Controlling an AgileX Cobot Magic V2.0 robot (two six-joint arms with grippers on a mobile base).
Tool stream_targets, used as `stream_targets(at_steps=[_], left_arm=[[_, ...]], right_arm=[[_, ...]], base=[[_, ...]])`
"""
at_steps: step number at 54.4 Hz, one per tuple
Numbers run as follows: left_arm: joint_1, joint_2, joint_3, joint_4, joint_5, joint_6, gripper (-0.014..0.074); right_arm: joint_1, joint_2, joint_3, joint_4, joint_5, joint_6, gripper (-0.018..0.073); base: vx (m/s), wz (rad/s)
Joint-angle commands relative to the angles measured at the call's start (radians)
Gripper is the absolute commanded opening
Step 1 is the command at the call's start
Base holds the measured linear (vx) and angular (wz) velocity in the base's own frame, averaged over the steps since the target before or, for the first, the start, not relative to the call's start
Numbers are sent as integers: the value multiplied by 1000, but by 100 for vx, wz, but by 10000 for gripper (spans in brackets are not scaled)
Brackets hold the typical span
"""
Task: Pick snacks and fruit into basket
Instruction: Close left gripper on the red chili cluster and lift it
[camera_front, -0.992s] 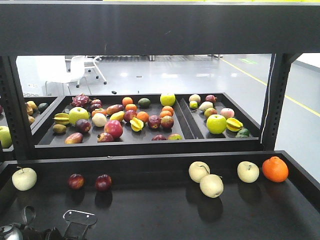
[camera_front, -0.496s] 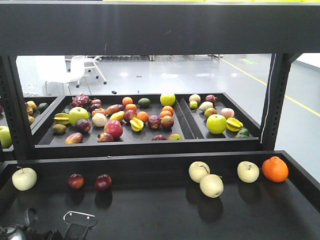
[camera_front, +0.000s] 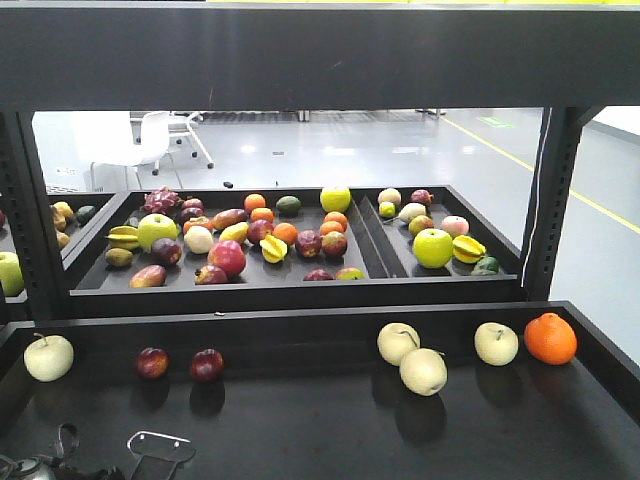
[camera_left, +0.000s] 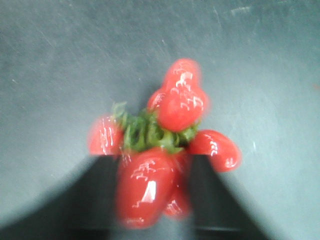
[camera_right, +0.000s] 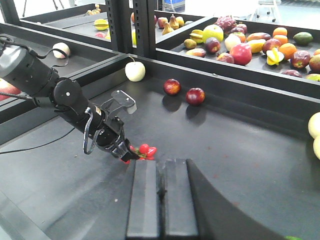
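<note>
**Left arm has dropped lower, red cluster in its grip**

The left end effector is clenched on the cluster of glossy red ovals on a green stem. In the wrist view its dark fingers sit tight against both sides of the bunch, though that picture is pretty blurry. The cluster is down at the dark bench, near the front edge. I honestly can't tell if it's touching the surface or just above it.

The right end effector is clenched with nothing in it, pads pressed flat together, well away from the cluster.

What changed: in the front view the left arm has sunk over the last second. The clear plastic bracket on its wrist sits closer to the bottom edge, and the silvery bit in the lower left corner has nearly slipped out of frame.

Everything else on the bench stayed where it was: the pale yellow apples, the two dark red round fruits and the orange at the far right.
</note>
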Motion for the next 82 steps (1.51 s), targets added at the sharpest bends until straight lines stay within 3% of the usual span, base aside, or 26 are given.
stream_targets(at_steps=[1, 3, 26, 32, 57, 82], left_arm=[[-1, -52, -25, -9, -55, -5, 25], [-1, -52, -25, -6, -61, -3, -13], [-1, -133, -23, 11, 5, 2, -10], [-1, -205, -23, 53, 34, 2, -10], [-1, -561, -9, 51, 163, 2, -10], [-2, -987, 306, 42, 13, -8, -6]], right_arm=[[-3, -3, -28, -14, 16, -8, -9], [-3, -3, -28, -14, 16, -8, -9], [-3, -3, -28, -14, 16, -8, -9], [-3, -3, -28, -14, 16, -8, -9], [-3, -3, -28, -14, 16, -8, -9], [-3, -3, -28, -14, 16, -8, -9]], base=[[0, 0], [0, 0], [0, 0], [0, 0], [0, 0], [0, 0]])
